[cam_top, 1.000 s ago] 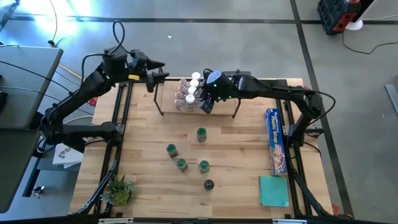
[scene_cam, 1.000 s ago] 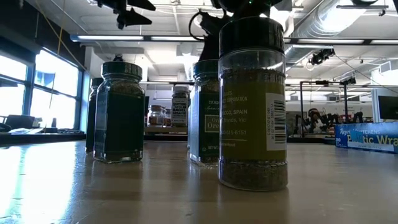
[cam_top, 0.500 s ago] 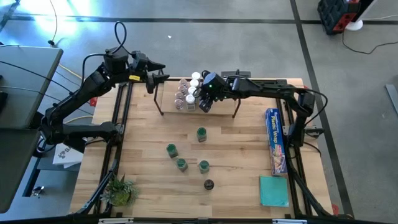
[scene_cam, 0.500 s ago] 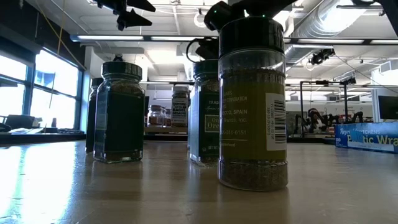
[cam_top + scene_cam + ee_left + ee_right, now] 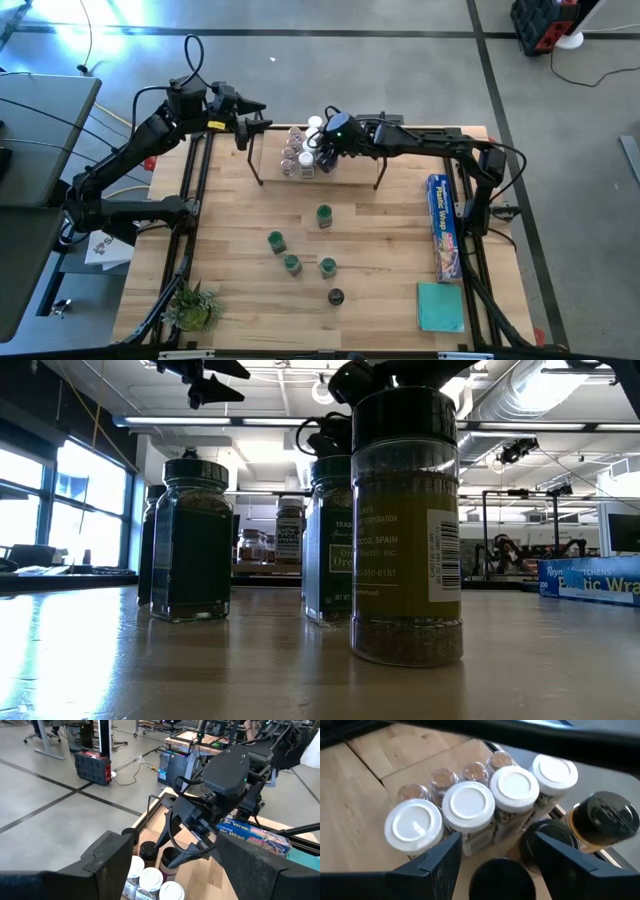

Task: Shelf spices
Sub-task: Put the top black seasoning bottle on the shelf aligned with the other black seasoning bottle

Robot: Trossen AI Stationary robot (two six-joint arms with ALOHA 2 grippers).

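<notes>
The shelf is seen in the high view at the far middle of the tabletop, with a cluster of spices packed at its left end. The right tool is poised directly over that cluster. The left tool is held in the air just beyond the shelf's left end, its fingers spread apart and empty, as the left wrist view confirms.

Only the right wrist view resolves the cluster: four white-capped jars, several clear-topped jars behind them, and dark-lidded jars to one side. The right tool's fingers are seen parted, flanking a black lid; whether that lid is touched cannot be told.

Five loose jars are seen in the high view on open board in front of the shelf, four green-topped and one black-topped, well apart from each other. Free room is noted to either side of them. A blue box lies along the right edge, with a teal square near the front right corner and a small plant at the front left corner.

Only the low view gives label text: "CORPORATION" and "SPAIN" are read on the nearest jar. "Plastic Wrap" is read on the box in the high view.
</notes>
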